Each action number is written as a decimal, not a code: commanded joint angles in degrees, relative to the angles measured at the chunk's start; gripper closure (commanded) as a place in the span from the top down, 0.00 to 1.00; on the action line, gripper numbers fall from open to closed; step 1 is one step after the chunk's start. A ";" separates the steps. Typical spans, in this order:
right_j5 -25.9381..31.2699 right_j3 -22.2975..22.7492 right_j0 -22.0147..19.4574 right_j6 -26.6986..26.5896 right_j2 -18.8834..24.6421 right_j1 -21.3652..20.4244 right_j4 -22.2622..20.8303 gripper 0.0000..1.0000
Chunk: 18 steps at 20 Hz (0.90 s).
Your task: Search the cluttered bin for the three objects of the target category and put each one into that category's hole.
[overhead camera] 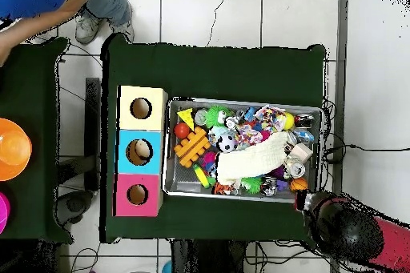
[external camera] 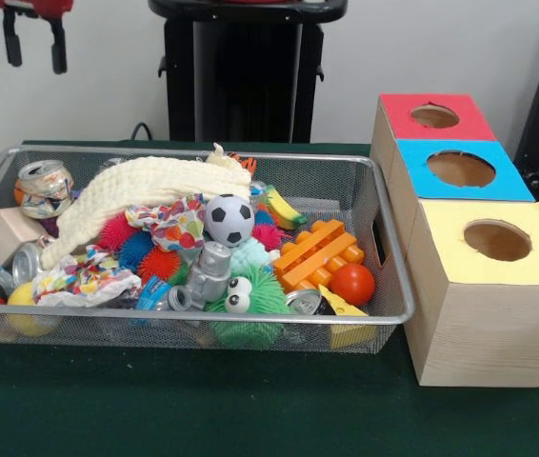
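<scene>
A wire mesh bin (external camera: 384, 243) sits on the green table (external camera: 203, 409), packed with clutter. A cream knitted cloth (external camera: 131, 195) drapes across its far left, with a crushed can (external camera: 43, 186) and a wooden block (external camera: 5, 233) at the left end. Mid-bin lie a small soccer ball (external camera: 229, 219), a grey toy robot (external camera: 208, 276) and a green fuzzy ball with eyes (external camera: 246, 300). Towards the right are an orange brick plate (external camera: 317, 252) and a red ball (external camera: 352, 284). Just right of the bin stands a wooden box: its red hole (external camera: 434, 116) is far, its blue hole (external camera: 461, 169) in the middle, its yellow hole (external camera: 497, 240) near; all three seem empty. The gripper (external camera: 33, 43) hangs high at far left, fingers apart, holding nothing.
</scene>
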 commanded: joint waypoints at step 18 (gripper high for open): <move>-2.51 -7.39 19.89 6.99 -2.08 12.64 -1.02 1.00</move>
